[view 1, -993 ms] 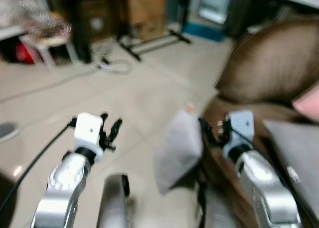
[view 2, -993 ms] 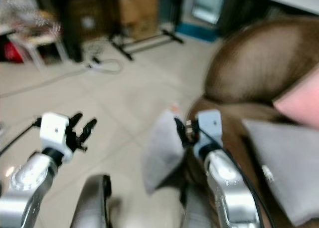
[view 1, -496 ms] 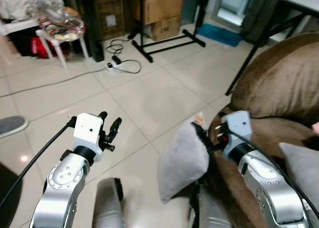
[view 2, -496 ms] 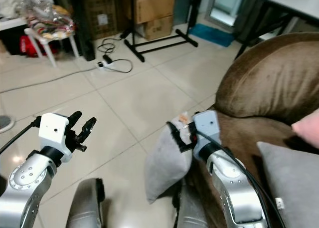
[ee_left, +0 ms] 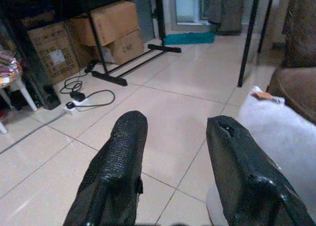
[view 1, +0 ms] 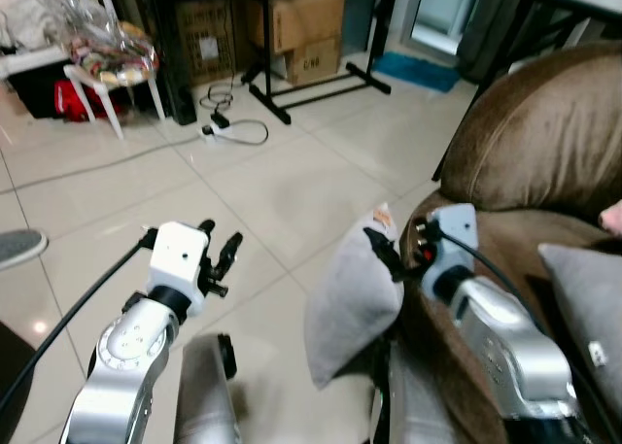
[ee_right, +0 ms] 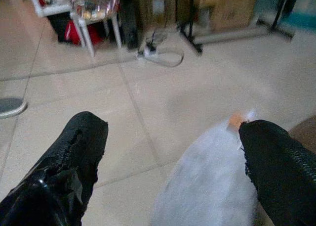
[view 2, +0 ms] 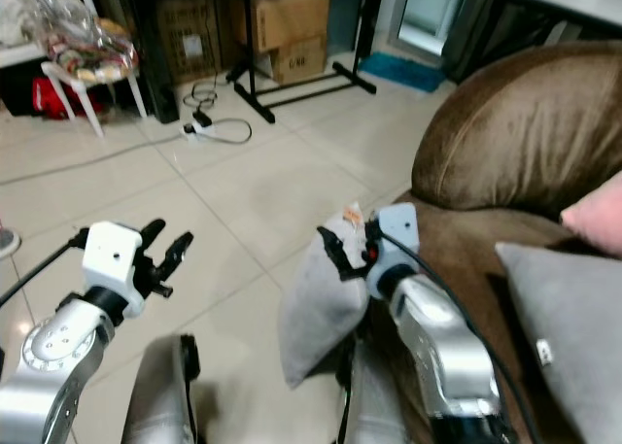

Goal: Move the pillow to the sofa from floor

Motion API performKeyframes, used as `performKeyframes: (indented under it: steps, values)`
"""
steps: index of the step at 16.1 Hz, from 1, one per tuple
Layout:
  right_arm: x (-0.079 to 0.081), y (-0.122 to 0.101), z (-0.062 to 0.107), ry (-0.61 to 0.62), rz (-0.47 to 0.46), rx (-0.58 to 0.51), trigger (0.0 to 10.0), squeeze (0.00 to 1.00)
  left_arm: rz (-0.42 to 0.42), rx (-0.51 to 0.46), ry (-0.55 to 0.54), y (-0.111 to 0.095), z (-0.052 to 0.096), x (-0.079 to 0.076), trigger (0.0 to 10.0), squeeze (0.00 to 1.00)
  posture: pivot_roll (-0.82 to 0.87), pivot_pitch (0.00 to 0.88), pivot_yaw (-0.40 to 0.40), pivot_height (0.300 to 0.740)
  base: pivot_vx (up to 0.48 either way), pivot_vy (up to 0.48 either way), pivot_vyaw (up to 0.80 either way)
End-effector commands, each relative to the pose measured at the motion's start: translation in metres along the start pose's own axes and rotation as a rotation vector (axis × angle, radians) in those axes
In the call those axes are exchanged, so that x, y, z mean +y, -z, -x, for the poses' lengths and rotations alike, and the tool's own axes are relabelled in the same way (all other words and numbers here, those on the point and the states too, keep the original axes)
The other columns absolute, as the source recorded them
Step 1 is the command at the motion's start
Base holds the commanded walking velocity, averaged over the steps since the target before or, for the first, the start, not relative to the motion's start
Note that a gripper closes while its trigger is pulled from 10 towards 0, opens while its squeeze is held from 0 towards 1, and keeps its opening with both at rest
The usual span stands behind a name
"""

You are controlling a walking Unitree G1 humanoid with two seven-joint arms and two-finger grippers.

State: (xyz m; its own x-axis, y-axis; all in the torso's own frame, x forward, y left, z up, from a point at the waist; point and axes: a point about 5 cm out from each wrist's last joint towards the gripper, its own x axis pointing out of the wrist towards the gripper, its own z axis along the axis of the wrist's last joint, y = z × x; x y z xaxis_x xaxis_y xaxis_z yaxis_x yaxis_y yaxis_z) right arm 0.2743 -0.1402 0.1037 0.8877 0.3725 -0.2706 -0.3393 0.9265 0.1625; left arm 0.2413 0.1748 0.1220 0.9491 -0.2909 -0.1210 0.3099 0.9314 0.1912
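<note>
Left arm bent and raised forward on the robot's left, silver forearm ending in a white wrist block, left gripper (view 1: 222,253) hanging in the air with its two black fingers (ee_left: 120,159) parted and nothing between them. Right arm reaching forward on the robot's right, right gripper (view 1: 391,259) at chest height, its black fingers (ee_right: 79,152) spread wide apart.

Boxes (view 1: 292,21) — stool (view 1: 102,70) — cable (view 1: 238,128).
</note>
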Motion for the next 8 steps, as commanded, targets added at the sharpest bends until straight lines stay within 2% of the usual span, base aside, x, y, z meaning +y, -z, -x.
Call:
performKeyframes:
  steps: [1,3,4,6,8]
  values:
    - [-0.001,0.007,-0.005,-0.002,-0.024,0.044,10.0,1.00,-0.029,-0.006,0.026,-0.003,-0.004,0.000,10.0,0.00,0.01,0.000,-0.048,0.460,0.000,0.000,0.00]
    - [0.003,0.014,-0.020,-0.029,-0.008,0.106,10.0,1.00,-0.054,-0.016,0.057,-0.008,-0.013,0.008,10.0,0.00,0.01,0.000,-0.040,0.425,0.000,0.000,0.00]
    - [0.004,0.014,-0.023,-0.032,-0.010,0.112,10.0,1.00,-0.057,-0.014,0.063,-0.008,-0.013,0.008,10.0,0.00,0.01,0.000,-0.040,0.420,0.000,0.000,0.00]
    - [0.003,0.018,-0.043,0.001,0.008,0.144,10.0,1.00,-0.105,0.012,0.146,-0.005,-0.014,0.006,10.0,0.00,0.02,0.000,-0.041,0.400,0.000,0.000,0.00]
    - [0.005,0.012,-0.058,0.034,-0.012,0.124,10.0,1.00,-0.117,0.028,0.200,-0.003,-0.013,0.005,10.0,0.00,0.02,0.000,-0.042,0.395,0.000,0.000,0.00]
